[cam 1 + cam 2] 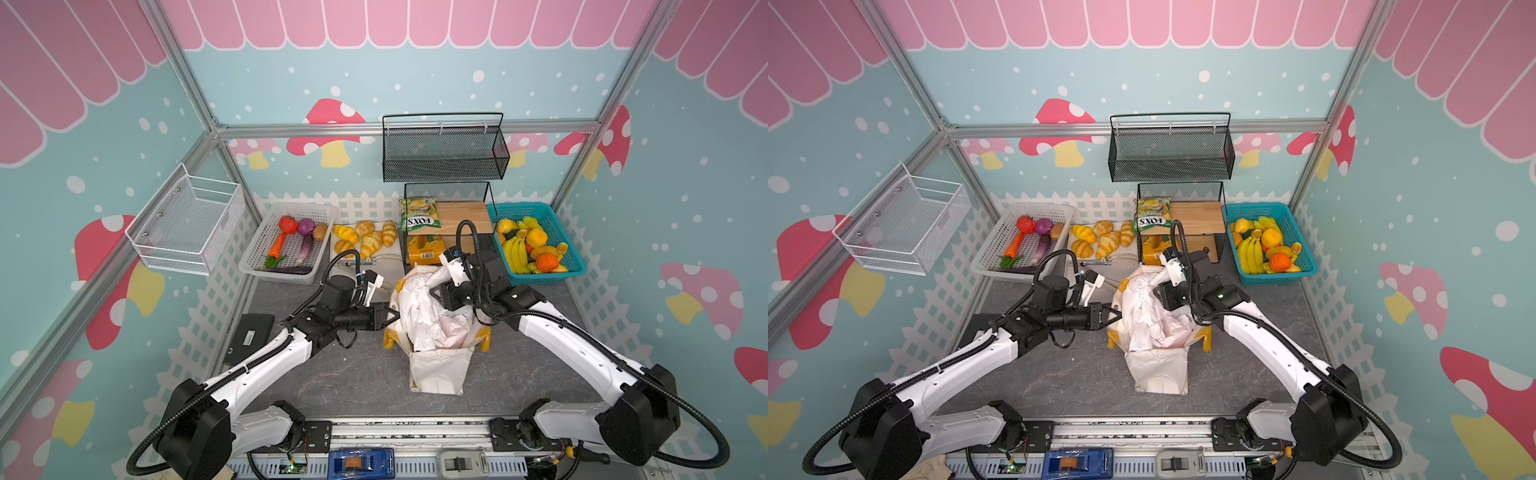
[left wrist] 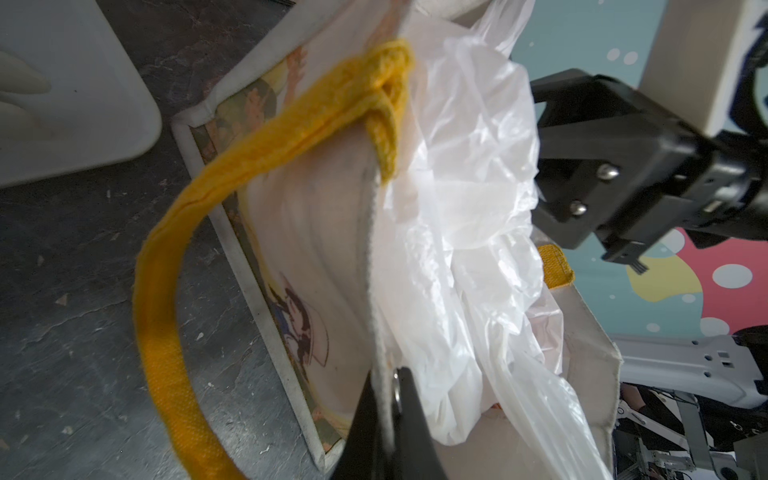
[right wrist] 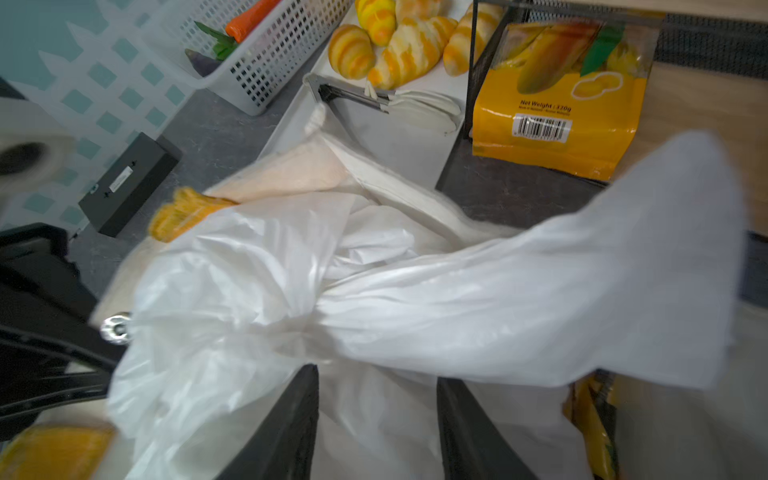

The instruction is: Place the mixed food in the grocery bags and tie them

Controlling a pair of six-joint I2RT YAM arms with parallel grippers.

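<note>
Left tool — jaws together, clamped on the fabric rim of the off-white tote. The tote rests at the centre of the tabletop, mouth up, with a yellow handle hanging outside. The white plastic bag sits inside the tote and bulges above its rim. Right tool — jaws apart, directly at the bag's bunched plastic; contact cannot be determined.

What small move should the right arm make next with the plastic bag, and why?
Probably close the right gripper on the white plastic bag: plastic lies between its open jaws, while the left gripper, shut, pinches the rim of the tote.
</note>
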